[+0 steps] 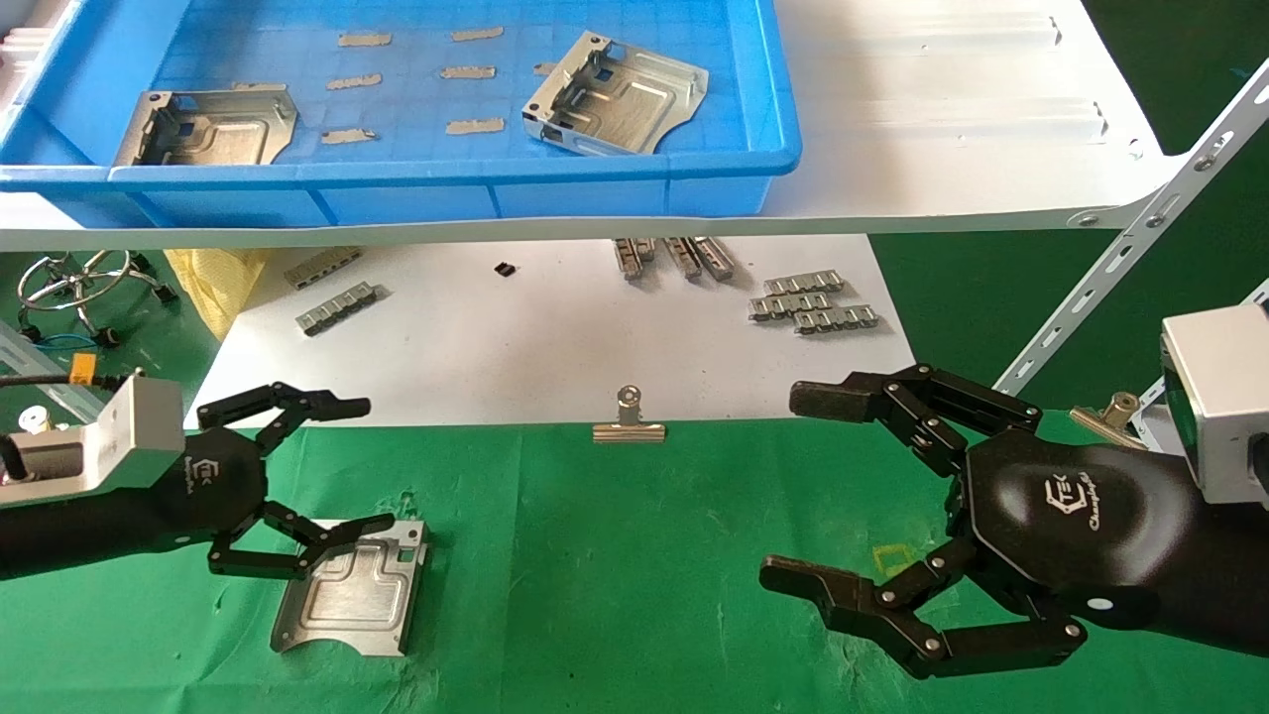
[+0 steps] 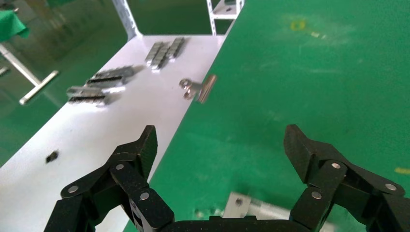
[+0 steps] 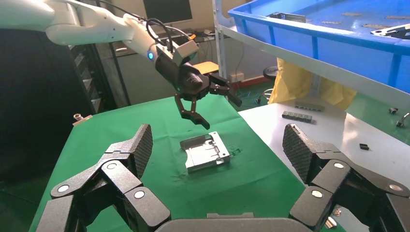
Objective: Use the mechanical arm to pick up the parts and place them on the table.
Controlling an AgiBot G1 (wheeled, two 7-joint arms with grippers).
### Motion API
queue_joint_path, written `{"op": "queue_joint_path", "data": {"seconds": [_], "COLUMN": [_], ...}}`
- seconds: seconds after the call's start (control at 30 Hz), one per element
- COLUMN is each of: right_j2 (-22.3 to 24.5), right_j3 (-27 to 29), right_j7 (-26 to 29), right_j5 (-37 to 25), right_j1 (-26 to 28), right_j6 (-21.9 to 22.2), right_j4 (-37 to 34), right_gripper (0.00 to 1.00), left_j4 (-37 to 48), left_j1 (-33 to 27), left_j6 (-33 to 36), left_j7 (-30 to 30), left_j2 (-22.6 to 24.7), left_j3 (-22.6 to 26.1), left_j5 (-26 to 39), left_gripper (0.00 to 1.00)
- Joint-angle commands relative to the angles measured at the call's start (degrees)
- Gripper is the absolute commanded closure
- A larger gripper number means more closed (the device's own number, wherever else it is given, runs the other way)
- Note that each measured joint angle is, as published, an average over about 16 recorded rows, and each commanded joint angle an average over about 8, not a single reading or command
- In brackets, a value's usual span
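Head view: my left gripper [image 1: 342, 466] hangs spread wide over the near left of the green table [image 1: 634, 555], its lower finger above the far edge of one part [image 1: 352, 587] lying flat there; whether they touch I cannot tell. My right gripper [image 1: 793, 486] is also wide and empty, near the table's right edge. Two more parts [image 1: 617, 94] wait in the blue tray [image 1: 446, 178] on the shelf above.

Left wrist view: my fingers [image 2: 145, 145] are apart, with nothing between them.

Right wrist view: my own fingers [image 3: 138, 145] gape; the part [image 3: 205, 152] lies well beyond them, under the left gripper [image 3: 212, 106].

I judge these thin brackets stiff, light and slippery, with sharp edges; pinching a folded-up rim across its thickness should hold best.
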Motion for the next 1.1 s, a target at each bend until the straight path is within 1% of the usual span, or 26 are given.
{"op": "queue_joint_path", "data": {"seconds": [0.03, 1.1], "right_j2": [0.00, 0.00], "right_j3": [0.00, 0.00], "right_j7": [0.00, 0.00], "right_j5": [0.00, 0.00], "right_j1": [0.00, 0.00], "right_j6": [0.00, 0.00], "right_j4": [0.00, 0.00], "right_gripper": [0.00, 0.00], "left_j4": [-1.82, -34.07], "left_j1": [0.80, 14.93], "left_j6": [-0.19, -3.57], "left_j7": [-1.38, -25.94], "left_j2": [-0.27, -5.06], "left_j3": [-0.91, -17.08], "left_j5": [-0.28, -5.32], "left_gripper": [0.00, 0.00]}}
